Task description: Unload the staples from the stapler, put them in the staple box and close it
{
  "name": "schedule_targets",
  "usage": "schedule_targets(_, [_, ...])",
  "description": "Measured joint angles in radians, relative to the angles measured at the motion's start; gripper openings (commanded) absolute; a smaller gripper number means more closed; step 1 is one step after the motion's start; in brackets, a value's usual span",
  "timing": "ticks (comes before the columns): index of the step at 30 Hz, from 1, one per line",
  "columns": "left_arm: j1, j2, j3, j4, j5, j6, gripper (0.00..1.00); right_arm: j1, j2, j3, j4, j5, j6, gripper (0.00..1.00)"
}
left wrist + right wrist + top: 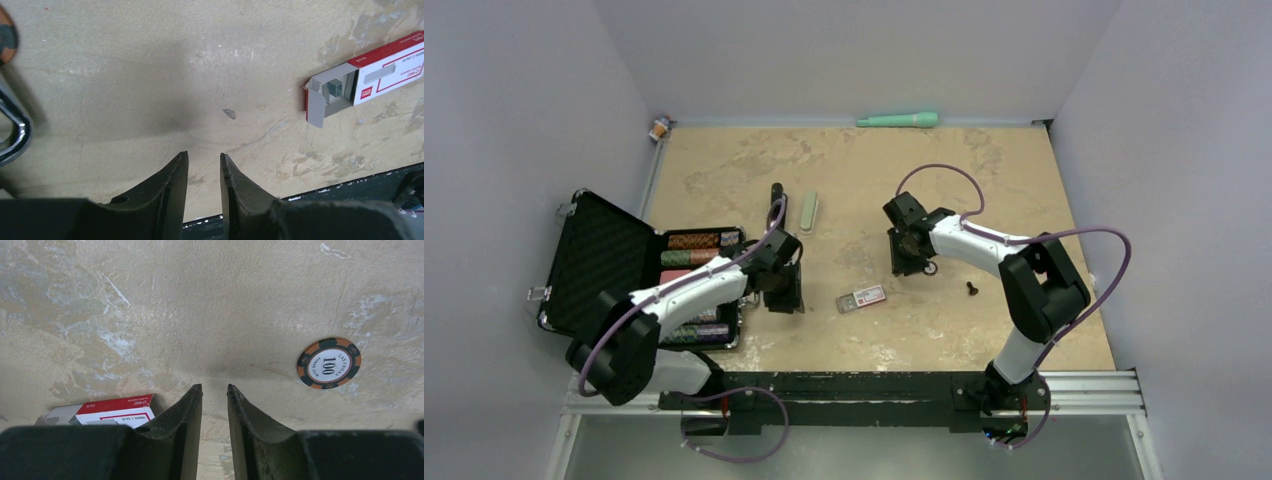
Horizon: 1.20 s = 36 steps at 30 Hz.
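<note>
The slim black stapler (776, 191) lies at mid-table beside a pale sage-green oblong piece (809, 212); it shows only in the top view. My left gripper (782, 287) hangs over bare table in front of the stapler and apart from it. In the left wrist view the left gripper (204, 156) stands open by a narrow gap with nothing in it. My right gripper (910, 256) is at centre right. In the right wrist view the right gripper (215, 387) is also narrowly open and holds nothing. No staples are visible in the stapler.
A red-and-white staple box (861, 298) (367, 82) (112, 410) lies between the arms, one end open. An open black poker-chip case (629, 270) stands at the left. An orange chip (328, 363) lies by the right gripper. A small black part (971, 288) and a large green tube (897, 120) are farther off.
</note>
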Motion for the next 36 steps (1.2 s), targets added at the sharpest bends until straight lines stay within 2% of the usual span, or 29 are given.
schedule_targets(8, [-0.027,0.154,0.063,0.055,0.041,-0.011,0.29,0.003,-0.006,-0.051,0.026,-0.039,0.0,0.2])
schedule_targets(14, [-0.051,0.237,0.111,0.1,0.069,-0.013,0.28,0.019,-0.012,-0.071,0.029,-0.055,-0.004,0.2])
schedule_targets(36, [-0.077,0.364,0.184,0.142,0.164,-0.018,0.26,0.119,0.024,-0.041,0.058,-0.17,-0.086,0.2])
